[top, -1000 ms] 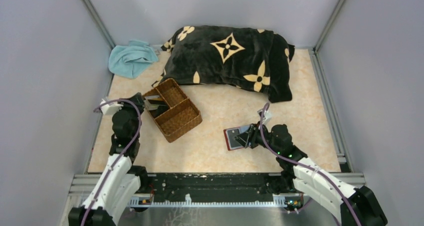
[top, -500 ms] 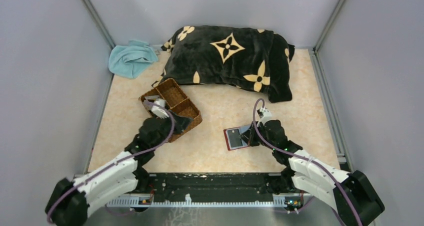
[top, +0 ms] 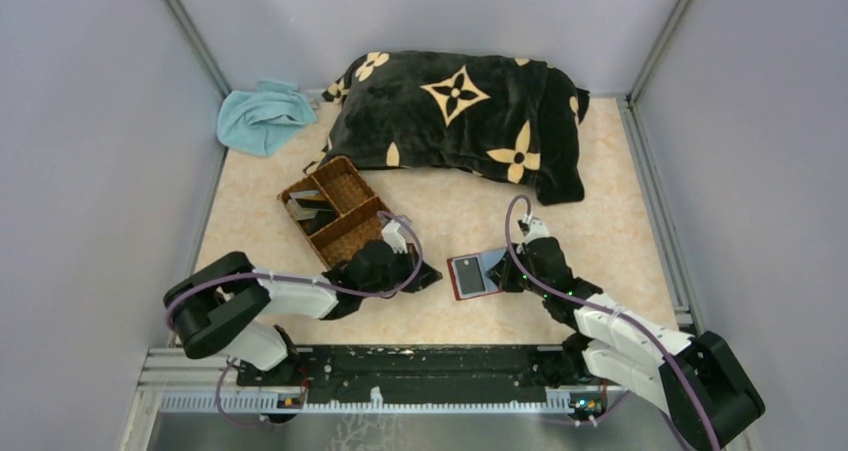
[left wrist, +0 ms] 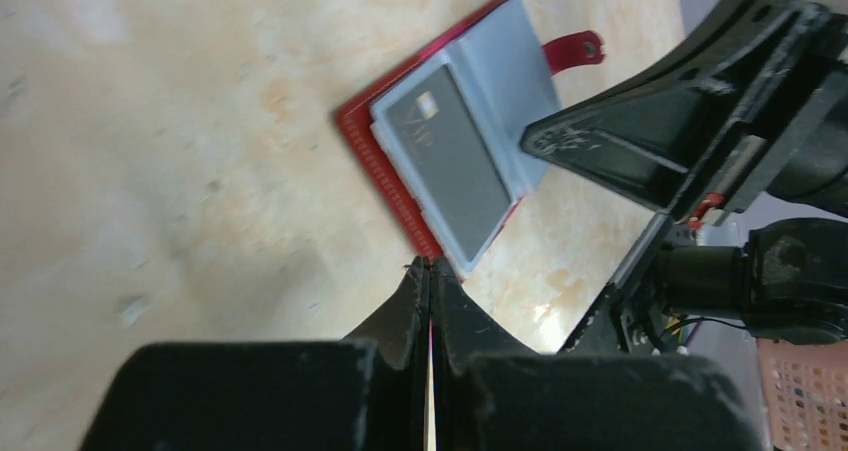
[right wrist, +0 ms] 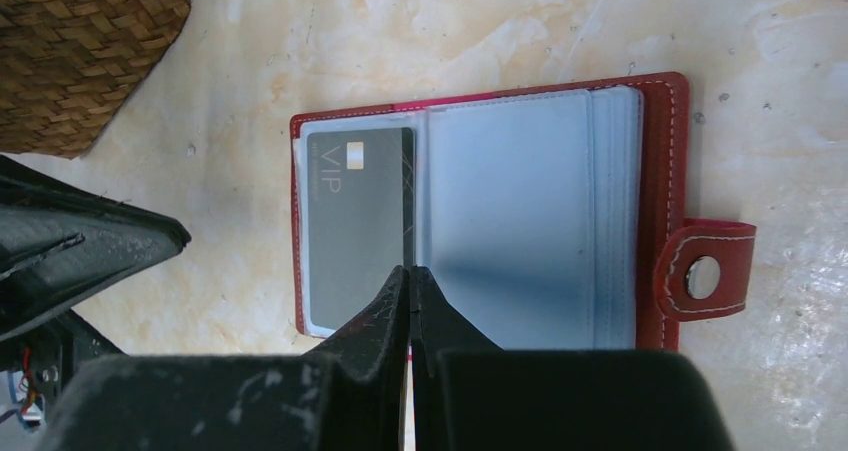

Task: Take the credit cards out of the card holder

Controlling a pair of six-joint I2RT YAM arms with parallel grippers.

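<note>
I read "VIP" on the grey card [right wrist: 355,221]; it sits in the red card holder [right wrist: 672,141], by the tips of my right claw [right wrist: 410,271].

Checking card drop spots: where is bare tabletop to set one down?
Bare tabletop lies between the pillow and the card holder, and right of the right gripper toward the side rail. Crowded: card holder hemmed by both grippers, basket beside the left gripper.

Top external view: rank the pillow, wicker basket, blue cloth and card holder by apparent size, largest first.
1. pillow
2. wicker basket
3. blue cloth, only slightly smaller than the basket
4. card holder
</note>
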